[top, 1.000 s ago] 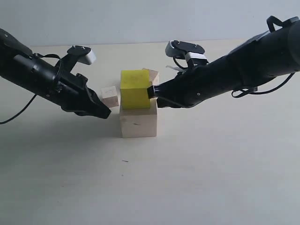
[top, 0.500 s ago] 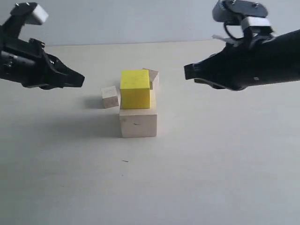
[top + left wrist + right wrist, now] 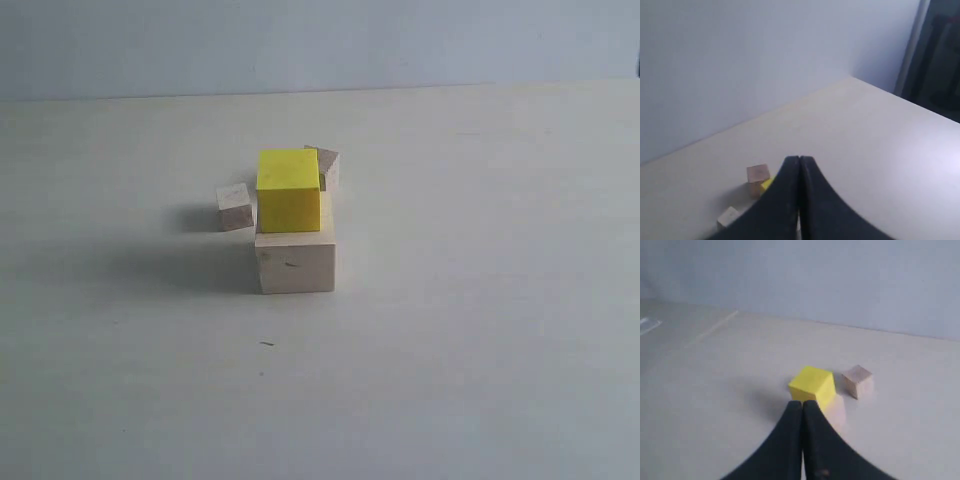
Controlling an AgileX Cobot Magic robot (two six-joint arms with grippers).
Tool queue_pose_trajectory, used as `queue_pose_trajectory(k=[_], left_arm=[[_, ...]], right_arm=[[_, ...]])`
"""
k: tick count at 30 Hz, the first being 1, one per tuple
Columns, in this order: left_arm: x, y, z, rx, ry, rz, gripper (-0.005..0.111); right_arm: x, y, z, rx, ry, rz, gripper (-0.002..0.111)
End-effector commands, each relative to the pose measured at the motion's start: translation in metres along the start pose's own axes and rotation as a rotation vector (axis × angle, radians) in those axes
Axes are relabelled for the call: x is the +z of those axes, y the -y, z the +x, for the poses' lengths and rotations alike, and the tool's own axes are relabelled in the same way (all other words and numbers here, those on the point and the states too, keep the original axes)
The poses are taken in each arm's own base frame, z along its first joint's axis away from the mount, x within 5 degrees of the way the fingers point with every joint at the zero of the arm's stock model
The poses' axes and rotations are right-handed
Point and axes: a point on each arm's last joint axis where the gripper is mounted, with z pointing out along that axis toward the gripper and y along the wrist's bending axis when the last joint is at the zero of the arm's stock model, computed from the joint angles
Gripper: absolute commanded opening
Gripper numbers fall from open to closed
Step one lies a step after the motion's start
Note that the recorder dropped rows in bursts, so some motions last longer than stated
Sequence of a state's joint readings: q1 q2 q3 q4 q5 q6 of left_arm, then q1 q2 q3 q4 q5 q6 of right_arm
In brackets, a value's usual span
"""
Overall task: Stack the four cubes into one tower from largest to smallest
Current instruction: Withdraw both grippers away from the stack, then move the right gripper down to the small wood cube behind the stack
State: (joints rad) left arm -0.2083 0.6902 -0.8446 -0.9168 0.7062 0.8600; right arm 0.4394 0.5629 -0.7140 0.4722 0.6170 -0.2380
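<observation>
Left fingers (image 3: 788, 200), right fingers (image 3: 790, 440) pressed together, empty. Yellow cube (image 3: 289, 190) rests on large wood cube (image 3: 294, 262), widest at bottom for steadiness. We judge left small cube (image 3: 236, 207), far small cube (image 3: 330, 168) unstacked on bench (image 3: 480, 350).

I see the bright yellow medium cube (image 3: 289, 190) sitting upright on the large pale bare-wood cube (image 3: 295, 262) (a two-cube stack, yellow set toward the left edge). One small pale wood cube (image 3: 236, 207) lies just left of the stack; the other small wood cube (image 3: 327, 166) sits close behind it, turned corner-on.
</observation>
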Motion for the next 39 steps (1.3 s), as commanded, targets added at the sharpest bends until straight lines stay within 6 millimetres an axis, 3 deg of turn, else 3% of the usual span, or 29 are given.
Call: queue_pose_trajectory(k=[1, 4, 8, 17, 22, 24, 25, 28, 32, 36, 39], left_arm=[[-0.032, 0.01, 0.007, 0.026, -0.004, -0.106, 0.0], [-0.037, 0.01, 0.018, 0.053, -0.036, -0.14, 0.0], [-0.029, 0.005, 0.041, 0.042, -0.108, -0.157, 0.0], [-0.011, -0.008, 0.092, -0.001, -0.212, -0.202, 0.0], [-0.006, -0.009, 0.106, -0.06, -0.217, -0.202, 0.0], [-0.006, -0.008, 0.105, -0.086, -0.205, -0.191, 0.0], [-0.006, -0.007, 0.106, -0.095, -0.206, -0.184, 0.0], [-0.006, -0.006, 0.106, -0.102, -0.216, -0.172, 0.0], [-0.006, -0.005, 0.108, -0.081, -0.234, -0.157, 0.0], [-0.006, -0.005, 0.108, 0.031, -0.247, -0.142, 0.0], [-0.006, -0.005, 0.108, 0.037, -0.249, -0.139, 0.0]], right_arm=[[-0.025, 0.007, 0.02, -0.096, -0.11, 0.122, 0.0], [-0.035, 0.006, 0.025, -0.125, -0.125, 0.136, 0.0], [-0.04, 0.005, 0.026, -0.13, -0.106, 0.134, 0.0], [-0.04, 0.008, 0.025, -0.17, -0.098, 0.172, 0.0], [-0.027, 0.02, 0.012, -0.264, -0.058, 0.273, 0.0], [-0.007, 0.026, 0.005, -0.171, -0.046, 0.288, 0.0], [0.012, 0.03, 0.0, -0.137, -0.042, 0.289, 0.0], [0.049, 0.04, -0.006, -0.139, -0.043, 0.286, 0.0], [0.114, 0.059, 0.004, -0.13, -0.122, 0.288, 0.0], [0.144, 0.067, -0.001, -0.113, -0.236, 0.297, 0.0], [0.16, 0.068, -0.024, -0.062, -0.283, 0.31, 0.0]])
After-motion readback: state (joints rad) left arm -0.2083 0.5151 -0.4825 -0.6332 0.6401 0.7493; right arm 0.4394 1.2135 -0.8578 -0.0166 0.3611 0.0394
